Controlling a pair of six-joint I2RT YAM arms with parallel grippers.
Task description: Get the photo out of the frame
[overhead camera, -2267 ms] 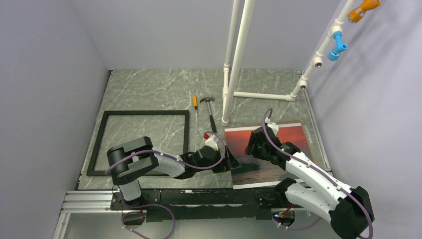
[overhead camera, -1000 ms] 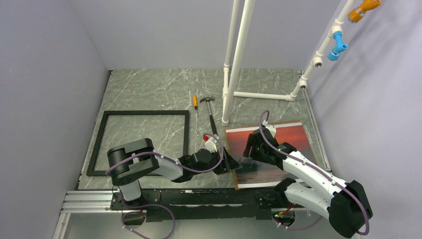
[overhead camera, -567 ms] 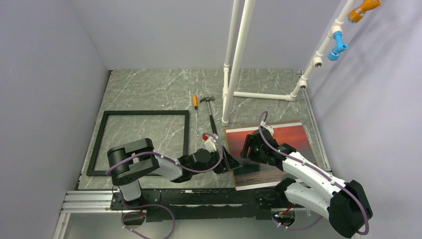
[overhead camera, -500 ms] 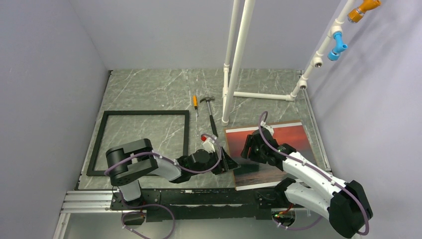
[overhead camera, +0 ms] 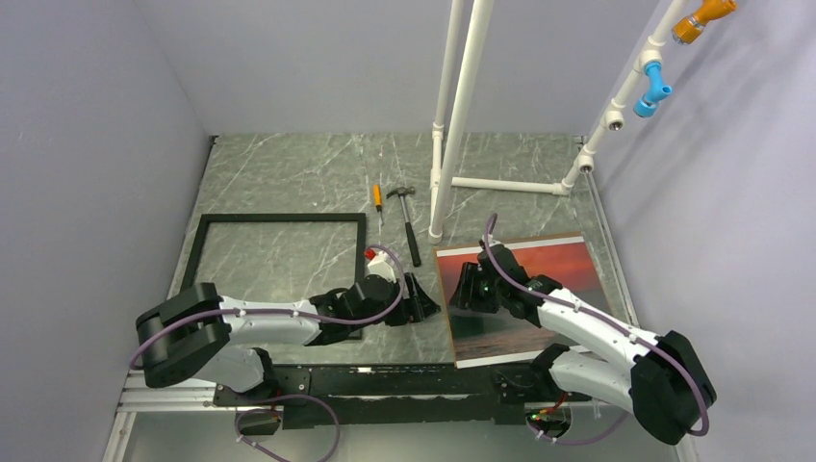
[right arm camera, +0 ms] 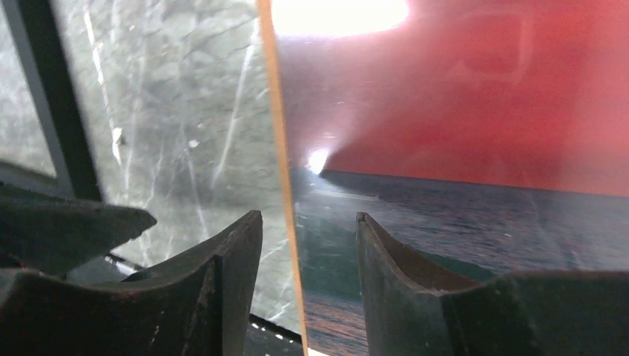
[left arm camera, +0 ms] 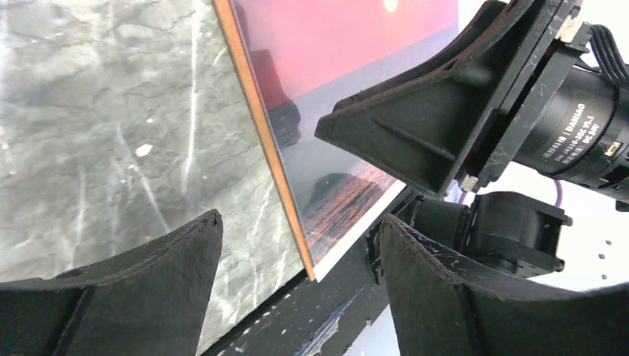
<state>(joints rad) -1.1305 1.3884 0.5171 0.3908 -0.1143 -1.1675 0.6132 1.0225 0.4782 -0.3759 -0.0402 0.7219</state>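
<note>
Looking down from the top view, the frame (overhead camera: pixel 279 218) lies empty at left centre of the tabletop (overhead camera: pixel 318 173). The photo (overhead camera: pixel 568 269) lies picture-side up at right centre, well apart from it, so the removal itself looks done. The left pincer (overhead camera: pixel 426 306) sits low just left of the print's left edge, jaws spread wide and holding nothing, while the right pincer (overhead camera: pixel 460 289) hovers over that edge. In the left wrist view, the photo's orange-brown edge runs from upper left to lower centre between the two dark fingers and touches neither. In the right wrist view, the jaws stand parted on either side of that edge, one finger over marble and the other over the dark sea, with no grip visible. A strip of the frame shows at upper left. The left pincer seems to be backing off, while the right one is lowering and closing towards the print's left edge. Both pincers would best rise straight up with jaws apart, so no fingertip catches the edge and drags the print.
</note>
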